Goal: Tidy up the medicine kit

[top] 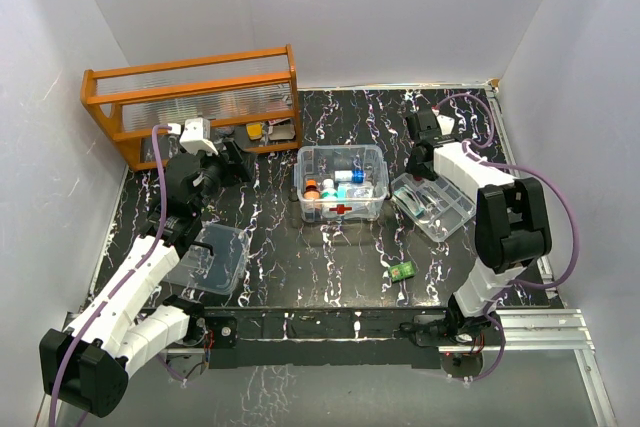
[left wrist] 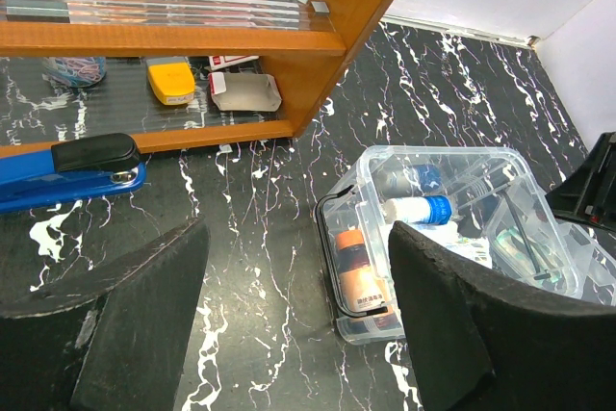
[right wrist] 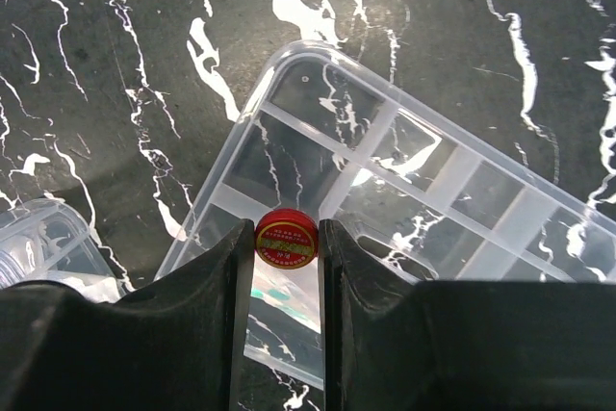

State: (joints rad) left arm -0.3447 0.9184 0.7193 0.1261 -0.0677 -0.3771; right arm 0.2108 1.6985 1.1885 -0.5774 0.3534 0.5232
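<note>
**Medicine kit, mid-sort.** The medicine kit (top: 340,183) stands mid-table with its lid off, and bottles (top: 335,188) lie inside it. Its clear lid (top: 212,257) lies at near left. A divided clear tray (top: 436,209) sits just right of the box.

The right gripper (right wrist: 286,223), above the tray, pinches a small red round tin (right wrist: 286,240) across its diameter. The left gripper (left wrist: 296,276), jaws wide and empty, hovers between the orange rack (top: 190,97) and the kit.

The box is judged light, stiff, thin-walled and slick. It is best taken by a rim wall, and the lid by an edge. The tin is rigid and may slip.

The tabletop (top: 300,277) is glossy black marble-pattern, and white walls (top: 400,7) enclose the table's left, far and right sides.
</note>
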